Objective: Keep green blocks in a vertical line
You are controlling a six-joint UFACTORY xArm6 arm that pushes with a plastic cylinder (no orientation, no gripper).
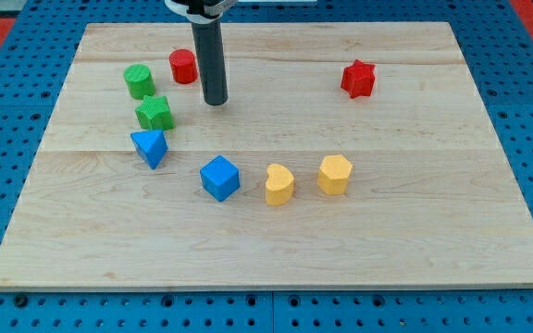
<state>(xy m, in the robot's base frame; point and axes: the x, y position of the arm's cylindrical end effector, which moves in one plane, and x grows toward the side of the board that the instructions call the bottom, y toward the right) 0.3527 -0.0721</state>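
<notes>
A green cylinder (139,80) stands at the board's upper left. A green star-shaped block (154,113) sits just below it and slightly to the right, nearly touching it. My tip (215,101) rests on the board to the right of both green blocks, about a block's width from the green star. A red cylinder (183,67) stands just left of the rod, above the tip.
A blue triangular block (149,147) lies right below the green star. A blue cube (220,178), a yellow heart-like block (278,184) and a yellow hexagonal block (335,174) sit in a row at mid-board. A red star block (358,79) is at upper right. The wooden board (433,259) lies on a blue pegboard.
</notes>
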